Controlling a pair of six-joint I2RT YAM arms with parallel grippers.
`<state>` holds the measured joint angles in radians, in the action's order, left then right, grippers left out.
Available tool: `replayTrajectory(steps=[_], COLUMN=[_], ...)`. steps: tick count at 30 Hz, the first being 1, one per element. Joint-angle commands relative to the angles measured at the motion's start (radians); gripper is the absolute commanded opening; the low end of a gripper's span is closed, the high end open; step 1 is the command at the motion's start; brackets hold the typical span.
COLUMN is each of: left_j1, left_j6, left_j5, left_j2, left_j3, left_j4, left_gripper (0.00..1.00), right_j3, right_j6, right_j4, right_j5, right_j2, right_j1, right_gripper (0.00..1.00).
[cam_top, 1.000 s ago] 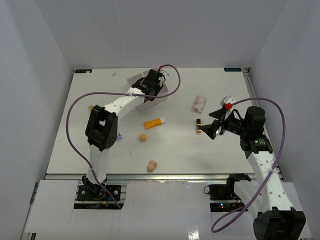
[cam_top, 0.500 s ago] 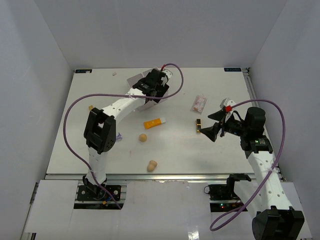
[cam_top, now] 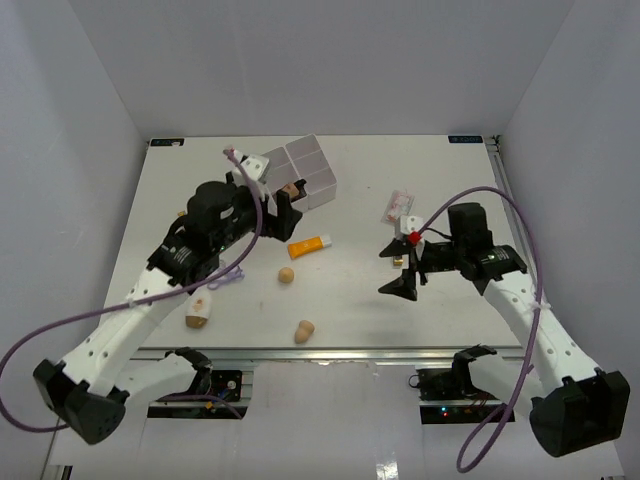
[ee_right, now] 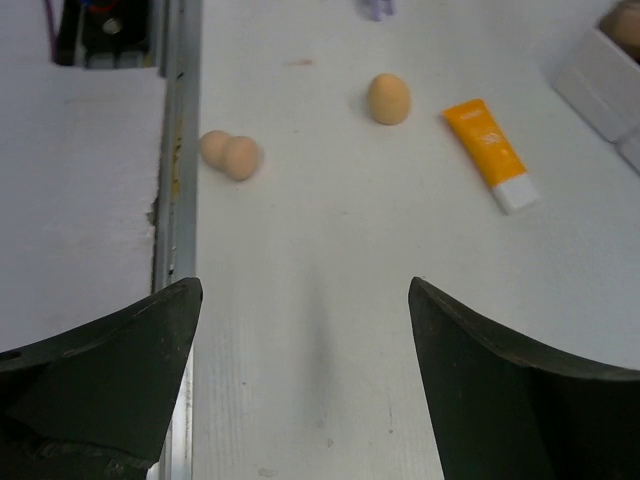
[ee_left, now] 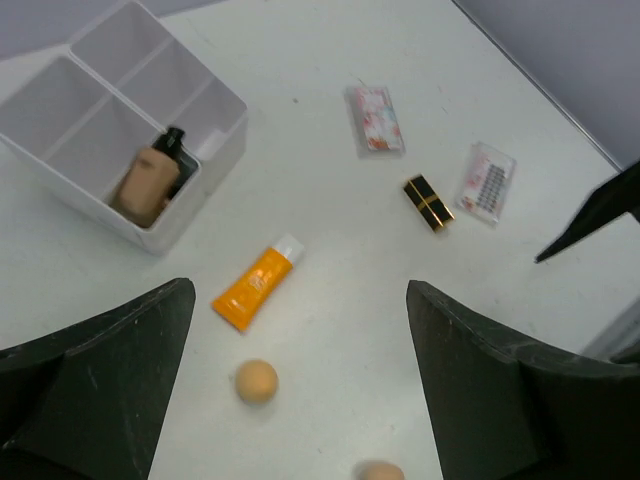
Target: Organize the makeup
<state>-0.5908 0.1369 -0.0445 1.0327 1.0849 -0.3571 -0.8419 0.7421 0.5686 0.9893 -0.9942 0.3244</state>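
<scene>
left gripper spread wide, nothing between my fingers; it hangs over the left-centre of the table in the top view.

- lower left, top view: loose bottle, skin-tone, lying flat just beside my left forearm.
- upper left, left wrist view: white box, six compartments. boxed bottle, skin-tone with a dark cap, lies in the compartment nearest the frame's centre.
- below and right of the box, apart from it: orange tube, flat on the table, white cap pointing to the upper right.
- bottom centre of the same view: egg sponge near the tube's orange end, not touching it. double sponge further right, cut by the bottom edge.
- upper centre: pink packet, flat, alone.
- right of centre: lipstick, black and gold, lying on its side. clear packet just beside it on the right.

right gripper also wide, holding nothing. in the top view it sits right of centre, with the lipstick just beside its upper finger. the right wrist view shows the double sponge at upper left near the metal rail, the egg sponge at upper centre, the tube at upper right, and the box corner at the far upper right. purple loop sits at the top edge, mostly cut off; cannot tell more of it.
</scene>
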Motion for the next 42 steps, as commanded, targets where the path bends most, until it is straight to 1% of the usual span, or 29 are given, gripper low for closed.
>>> replayTrajectory(steps=[1,3,4,6,8,10,14,17,24,29,36,42], left_j1=[0.009,0.011,0.011,0.011,0.011,0.011,0.011,0.011,0.011,0.011,0.011,0.011], left_j6=[0.151,0.165,0.168,0.168,0.168,0.167,0.175,0.182,0.191,0.191,0.193,0.193], left_j5=[-0.138,-0.13,-0.122,-0.092,-0.066,-0.041,-0.007,0.029,0.116,0.138,0.152,0.149], left_j2=[-0.213,-0.291,-0.348,-0.392,-0.428,-0.468,-0.545,-0.617,-0.704,-0.738,-0.769,-0.773], left_j3=[-0.211,-0.282,-0.298,-0.326,-0.335,-0.341,-0.346,-0.357,-0.375,-0.382,-0.395,-0.396], left_j4=[0.015,0.002,-0.006,-0.034,-0.057,-0.078,-0.105,-0.118,-0.147,-0.163,-0.174,-0.173], left_gripper=[0.98,0.98,0.98,0.98,0.98,0.98,0.98,0.98,0.98,0.98,0.98,0.98], right_j3=[-0.08,-0.092,-0.096,-0.12,-0.147,-0.18,-0.227,-0.248,-0.331,-0.359,-0.376,-0.379], right_j6=[0.2,0.33,0.36,0.449,0.502,0.515,0.498,0.453,0.332,0.238,0.211,0.191], right_j4=[0.136,0.175,0.174,0.187,0.19,0.179,0.128,0.055,-0.037,-0.098,-0.101,-0.11], right_j5=[-0.129,-0.145,-0.16,-0.186,-0.21,-0.22,-0.238,-0.248,-0.269,-0.308,-0.312,-0.358], right_j2=[-0.111,-0.156,-0.195,-0.251,-0.34,-0.412,-0.531,-0.6,-0.742,-0.807,-0.856,-0.882], right_j1=[0.242,0.315,0.377,0.43,0.476,0.519,0.584,0.608,0.655,0.7,0.718,0.726], right_gripper=[0.9,0.91,0.92,0.94,0.99,0.95,0.85,0.82,0.74,0.71,0.66,0.53])
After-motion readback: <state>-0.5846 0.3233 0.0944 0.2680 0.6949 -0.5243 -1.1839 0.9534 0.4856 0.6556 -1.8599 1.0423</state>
